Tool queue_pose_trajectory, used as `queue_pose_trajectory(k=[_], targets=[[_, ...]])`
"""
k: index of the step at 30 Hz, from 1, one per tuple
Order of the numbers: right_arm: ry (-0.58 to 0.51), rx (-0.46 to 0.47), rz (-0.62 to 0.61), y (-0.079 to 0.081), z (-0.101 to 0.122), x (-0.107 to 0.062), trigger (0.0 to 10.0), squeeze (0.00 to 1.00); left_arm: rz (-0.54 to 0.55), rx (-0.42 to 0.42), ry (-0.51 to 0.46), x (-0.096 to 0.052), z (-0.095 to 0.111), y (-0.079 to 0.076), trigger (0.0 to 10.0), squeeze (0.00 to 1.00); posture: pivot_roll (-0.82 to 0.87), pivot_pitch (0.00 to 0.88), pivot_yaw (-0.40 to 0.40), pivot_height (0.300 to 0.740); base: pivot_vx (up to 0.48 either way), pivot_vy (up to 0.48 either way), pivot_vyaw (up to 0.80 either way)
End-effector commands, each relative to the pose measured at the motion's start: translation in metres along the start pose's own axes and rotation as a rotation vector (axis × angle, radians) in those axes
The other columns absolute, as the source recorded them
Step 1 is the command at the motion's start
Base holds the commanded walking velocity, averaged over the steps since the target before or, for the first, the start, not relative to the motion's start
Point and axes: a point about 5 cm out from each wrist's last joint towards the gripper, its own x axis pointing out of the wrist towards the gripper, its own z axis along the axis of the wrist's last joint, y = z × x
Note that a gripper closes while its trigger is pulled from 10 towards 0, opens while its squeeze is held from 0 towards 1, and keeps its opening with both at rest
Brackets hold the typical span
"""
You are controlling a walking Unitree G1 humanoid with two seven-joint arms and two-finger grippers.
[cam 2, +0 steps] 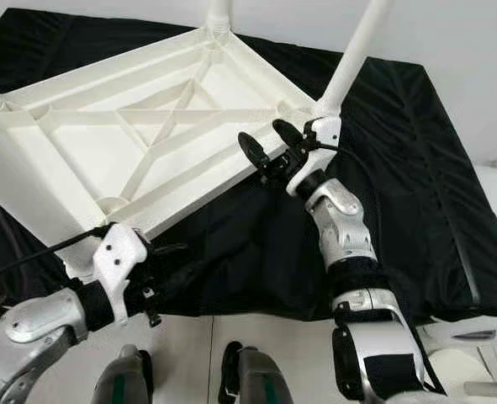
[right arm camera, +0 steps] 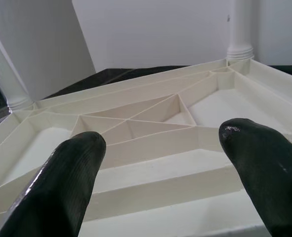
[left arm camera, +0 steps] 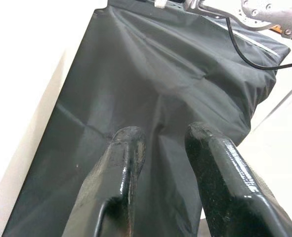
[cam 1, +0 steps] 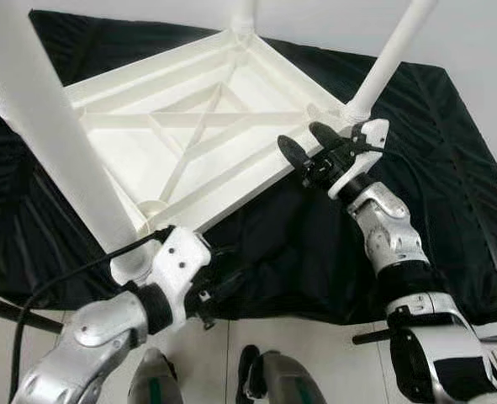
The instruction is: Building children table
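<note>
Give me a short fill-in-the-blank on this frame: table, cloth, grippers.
1. The white table lies ____ with its legs pointing up.
2. It rests on a ____ cloth.
3. The right gripper, fingers ____, hovers at the table's edge.
4. The left gripper points at the ____.

Missing words: upside down; black; open; cloth

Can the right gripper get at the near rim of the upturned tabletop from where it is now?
Probably yes: the right gripper hangs open right at the tabletop rim beside the leg, with nothing between them.
</note>
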Motion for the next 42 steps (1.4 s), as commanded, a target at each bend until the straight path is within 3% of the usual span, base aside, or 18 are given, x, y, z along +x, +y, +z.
queue_pose_trajectory(k=[1,4,7,14,15,23,28,31,35,39,41,42], targets=[[0.018,-0.012,-0.002,-0.004,-0.003,-0.002,10.0,0.00,-0.156,-0.015,0.005,-0.004,0.000,-0.011,10.0,0.00,0.19,0.143,-0.154,0.740,0.000,0.000,0.00],[0.022,-0.014,0.002,-0.005,-0.002,0.002,10.0,0.00,-0.163,-0.033,0.017,-0.010,-0.002,-0.012,10.0,0.00,0.20,0.139,-0.162,0.740,0.000,0.000,0.00],[0.028,-0.018,0.014,-0.006,-0.002,0.012,10.0,0.00,-0.171,-0.074,0.070,-0.029,-0.007,-0.013,10.0,0.00,0.22,0.136,-0.171,0.740,0.000,0.000,0.00],[0.028,-0.017,0.022,-0.007,-0.003,0.019,10.0,0.00,-0.218,-0.123,0.156,-0.052,-0.011,-0.019,10.0,0.00,0.25,0.133,-0.176,0.740,0.000,0.000,0.00],[0.024,-0.017,0.025,-0.007,-0.003,0.021,10.0,0.00,-0.216,-0.131,0.196,-0.061,-0.014,-0.017,10.0,0.00,0.26,0.124,-0.175,0.740,0.000,0.000,0.00],[0.018,-0.015,0.026,-0.007,-0.003,0.023,10.0,0.00,-0.198,-0.135,0.251,-0.075,-0.016,-0.012,10.0,0.00,0.27,0.119,-0.174,0.740,0.000,0.000,0.00],[0.016,-0.005,0.029,-0.005,-0.007,0.025,10.0,0.00,-0.107,-0.132,0.331,-0.101,-0.019,0.008,10.0,0.00,0.31,0.106,-0.175,0.740,0.000,0.000,0.00],[0.016,-0.002,0.030,-0.005,-0.008,0.026,10.0,0.00,-0.079,-0.127,0.336,-0.104,-0.019,0.013,10.0,0.00,0.31,0.106,-0.175,0.740,0.000,0.000,0.00],[0.013,0.006,0.031,-0.003,-0.009,0.027,10.0,0.00,0.036,-0.103,0.369,-0.119,-0.017,0.033,10.0,0.00,0.33,0.101,-0.180,0.740,0.000,0.000,0.00],[0.013,0.008,0.031,-0.003,-0.009,0.028,10.0,0.00,0.067,-0.097,0.373,-0.122,-0.016,0.038,10.0,0.00,0.33,0.097,-0.180,0.740,0.000,0.000,0.00],[0.009,0.011,0.030,-0.002,-0.009,0.029,10.0,0.00,0.191,-0.066,0.393,-0.134,-0.015,0.058,10.0,0.00,0.34,0.093,-0.181,0.740,0.000,0.000,0.00],[0.006,0.013,0.030,-0.002,-0.009,0.030,10.0,0.00,0.312,-0.029,0.424,-0.148,-0.014,0.077,10.0,0.00,0.34,0.093,-0.181,0.740,0.000,0.000,0.00]])
